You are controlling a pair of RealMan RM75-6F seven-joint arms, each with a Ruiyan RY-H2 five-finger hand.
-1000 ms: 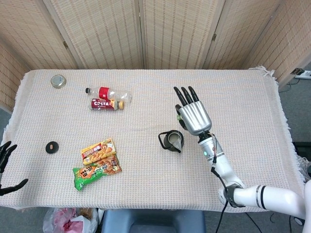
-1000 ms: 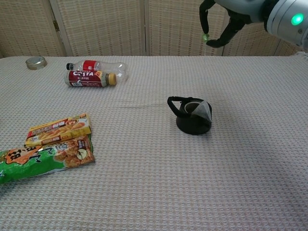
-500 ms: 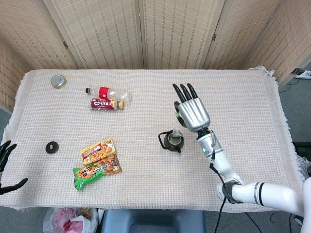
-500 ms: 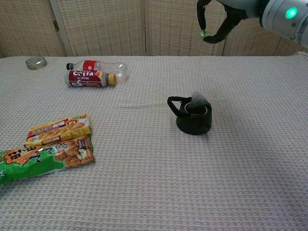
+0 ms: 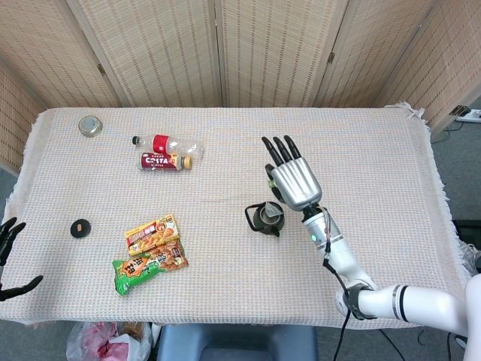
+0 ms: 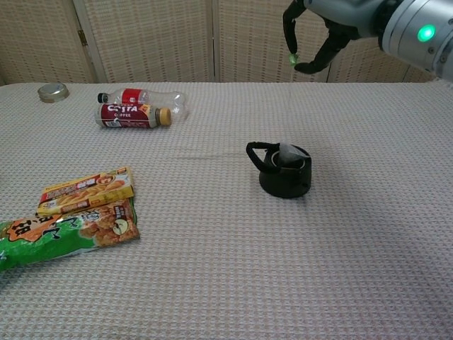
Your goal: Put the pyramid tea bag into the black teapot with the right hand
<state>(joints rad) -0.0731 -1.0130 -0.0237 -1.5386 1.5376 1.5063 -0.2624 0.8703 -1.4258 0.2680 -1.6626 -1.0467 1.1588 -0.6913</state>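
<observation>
The black teapot [image 5: 264, 219] [image 6: 284, 178] stands near the middle of the table, lid off. The pale pyramid tea bag [image 5: 271, 215] [image 6: 287, 149] sits in its mouth, its tip poking above the rim. My right hand [image 5: 291, 177] [image 6: 338, 21] hovers high above the pot and pinches the bag's small green tag [image 6: 292, 57] between thumb and a finger. The thin string down to the bag is barely visible. My left hand [image 5: 7, 235] lies at the table's near left edge, its fingers apart and holding nothing.
Two drink bottles [image 5: 167, 153] [image 6: 134, 108] lie at the back left, with a round tin lid [image 5: 90, 125] beyond them. Two snack packs [image 5: 152, 250] [image 6: 78, 212] lie front left. A small black lid [image 5: 80, 227] rests near the left edge.
My right hand has shifted slightly left over the pot. The tea bag has moved from the pot's right rim into its mouth and sunk lower.
</observation>
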